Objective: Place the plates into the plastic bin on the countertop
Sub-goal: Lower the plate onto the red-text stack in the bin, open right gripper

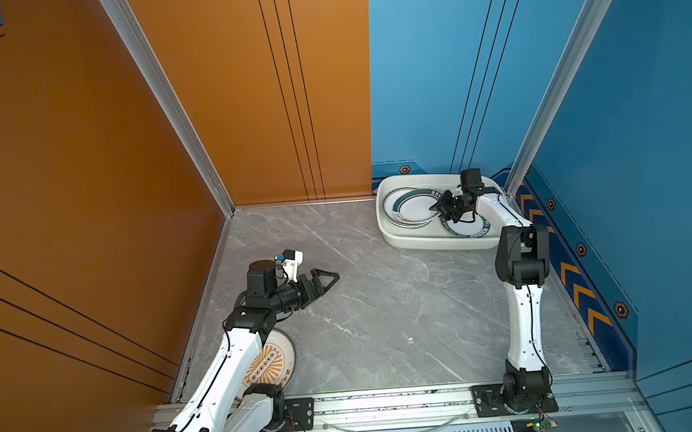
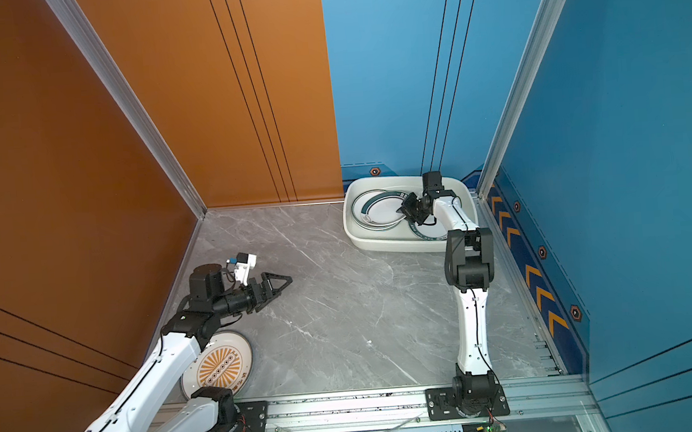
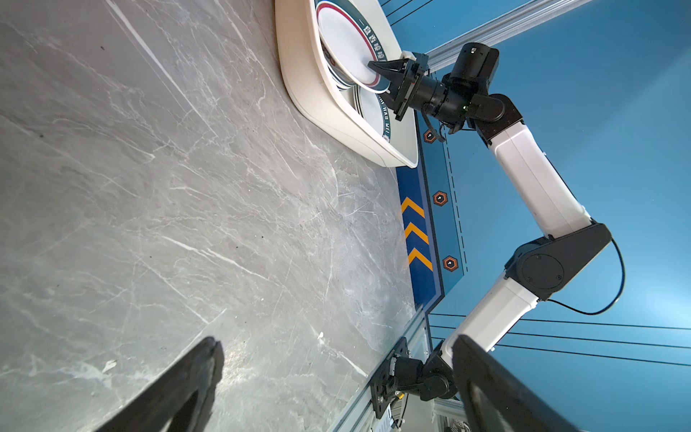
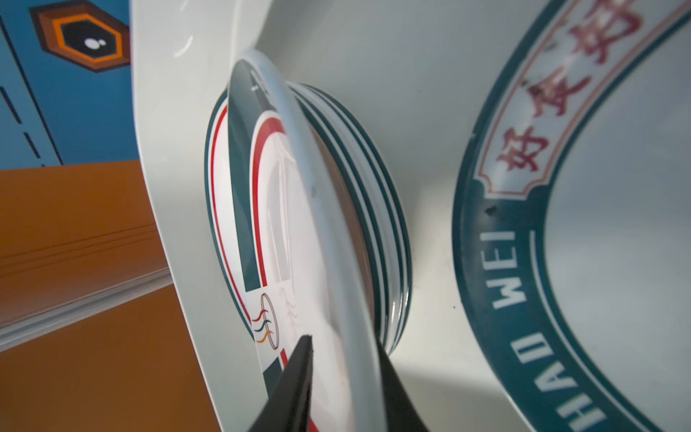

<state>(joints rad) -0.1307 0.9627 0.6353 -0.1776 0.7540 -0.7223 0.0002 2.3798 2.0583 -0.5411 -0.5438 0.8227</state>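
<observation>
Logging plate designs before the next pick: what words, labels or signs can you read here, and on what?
"HAO WEI": white letters on the dark-green rim of the flat plate in the plastic bin.
"好": red character on that rim; neighbours blurred or cut off.
On the tilted plate: white rim characters, too blurred to read.
On the sunburst plate: tiny marks, too small to read.
On the wall hexagons: no lettering.

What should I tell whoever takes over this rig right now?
Left gripper: open, empty, above the grey marble countertop.
Right gripper: inside the glossy white plastic bin, jaws straddling the rim of the top green-rimmed white plate; grip unclear.
Done: stacked plates and a large lettered plate lie in the bin.
To do: orange-sunburst round white plate on the countertop beneath the left arm.
</observation>
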